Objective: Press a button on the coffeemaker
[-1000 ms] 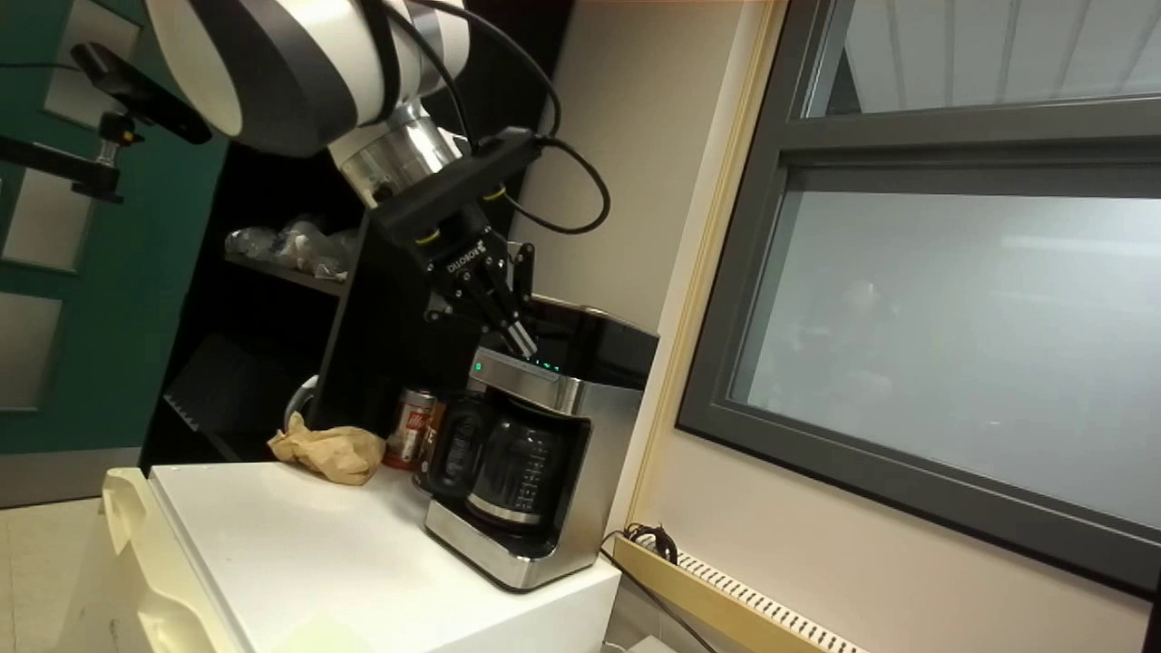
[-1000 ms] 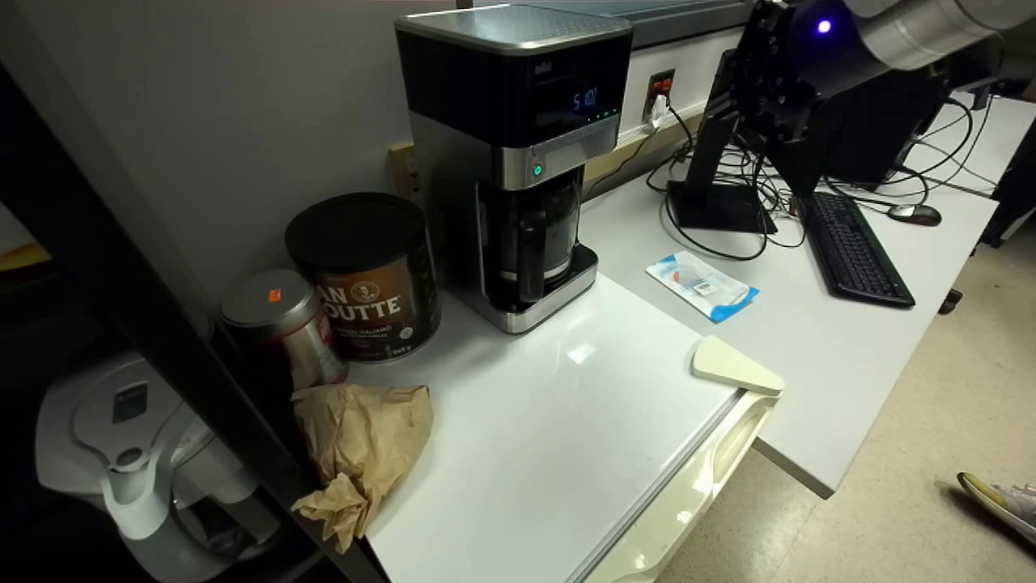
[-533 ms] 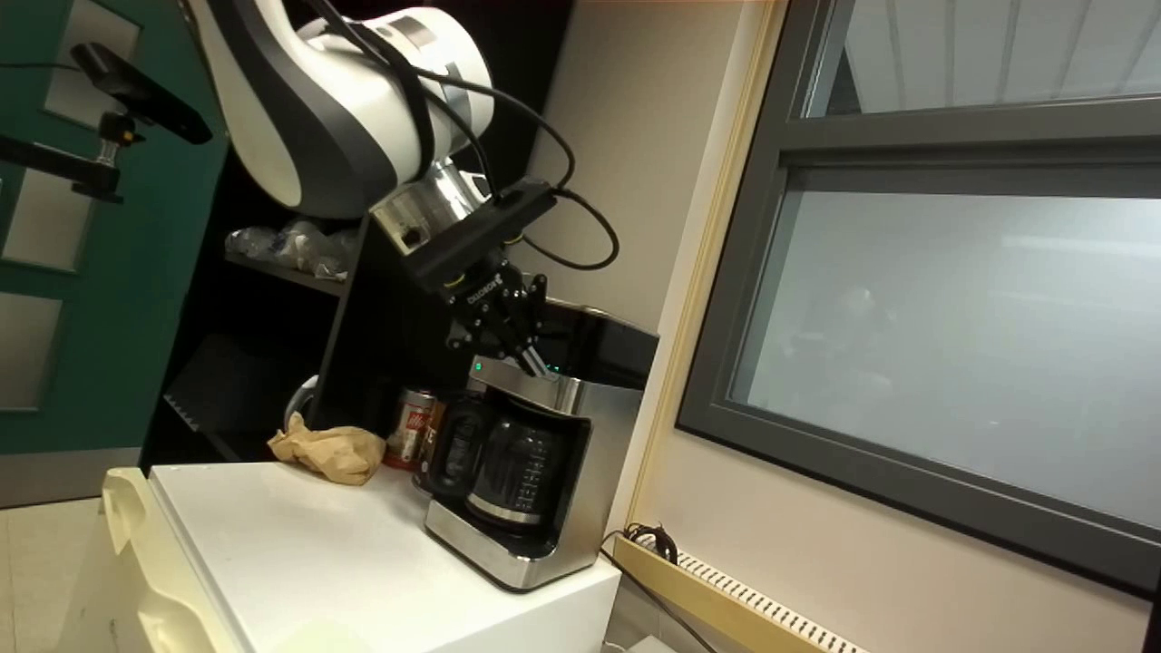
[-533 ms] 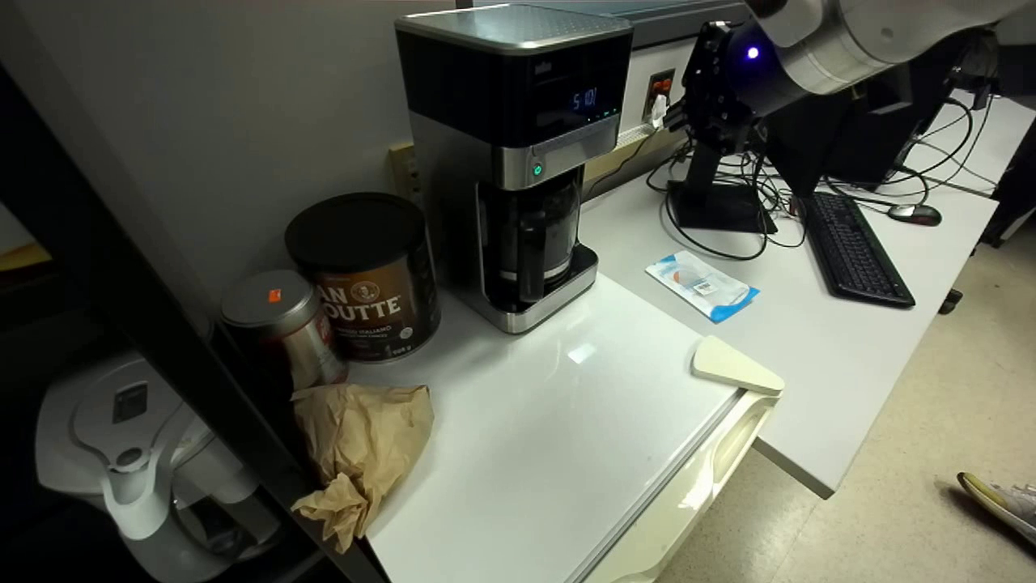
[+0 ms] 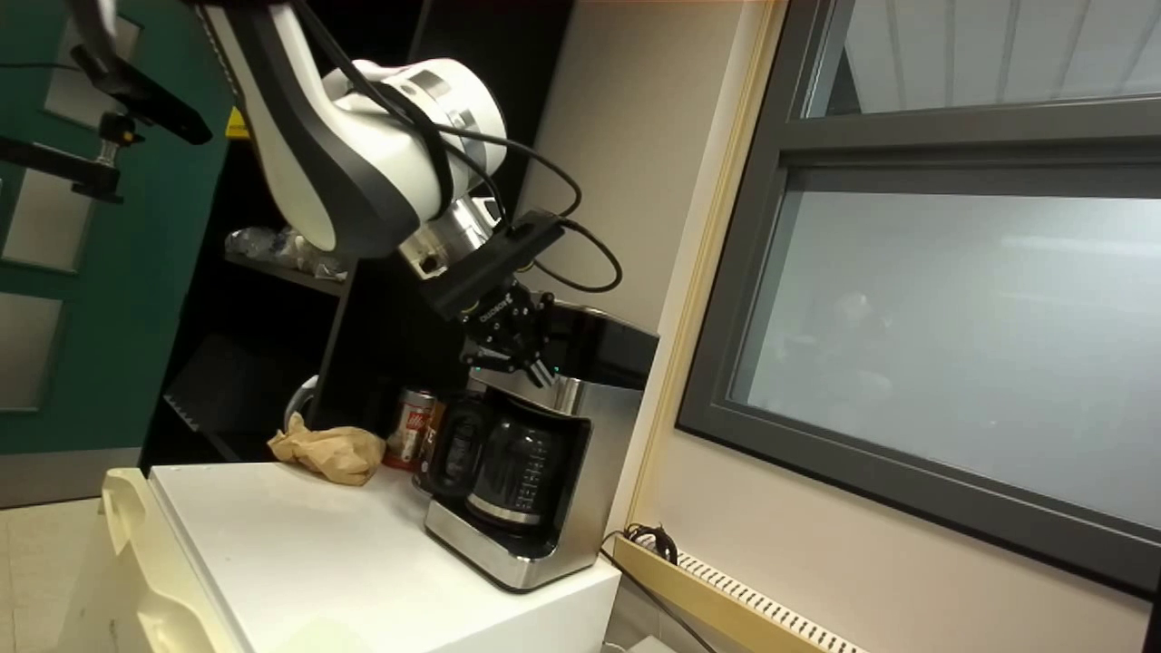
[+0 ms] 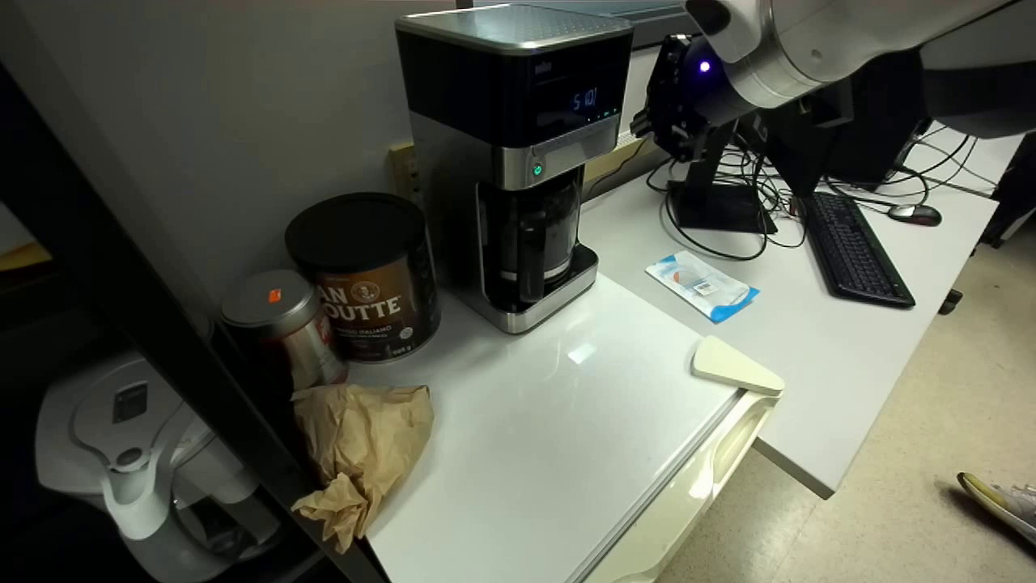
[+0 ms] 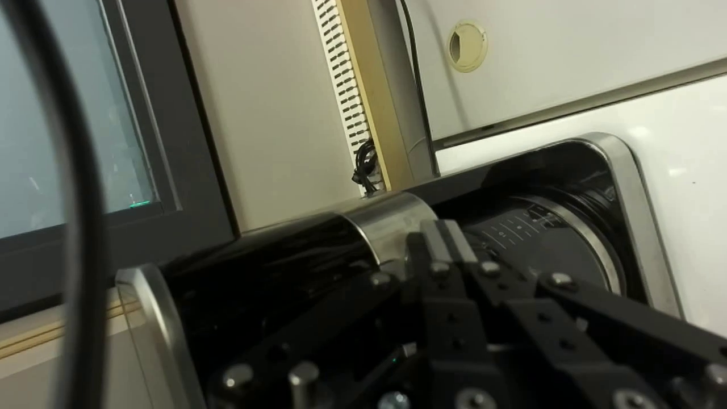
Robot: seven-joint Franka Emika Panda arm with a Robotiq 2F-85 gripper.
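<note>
And here, on the counter (image 6: pixel 558 421) beside the coffee can (image 6: pixel 368 283), the coffeemaker (image 6: pixel 510 166) is seen upright: likely heavy and stiff enough to stay put when pushed, probably slick too, its carafe (image 5: pixel 521 467) best treated as fragile, so no hold is needed, only a light press at the panel (image 6: pixel 575 147). The end effector (image 7: pixel 447 241) is clenched on nothing, angled downward by the arm (image 5: pixel 372 154), just short of that panel, no contact visible!

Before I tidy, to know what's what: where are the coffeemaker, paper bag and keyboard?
Coffeemaker (image 6: pixel 511 168), in an exterior view: its silver front band.
Paper bag (image 6: pixel 368 437), in an exterior view: its crumpled middle.
Keyboard (image 6: pixel 855 248), in an exterior view: its middle keys.
</note>
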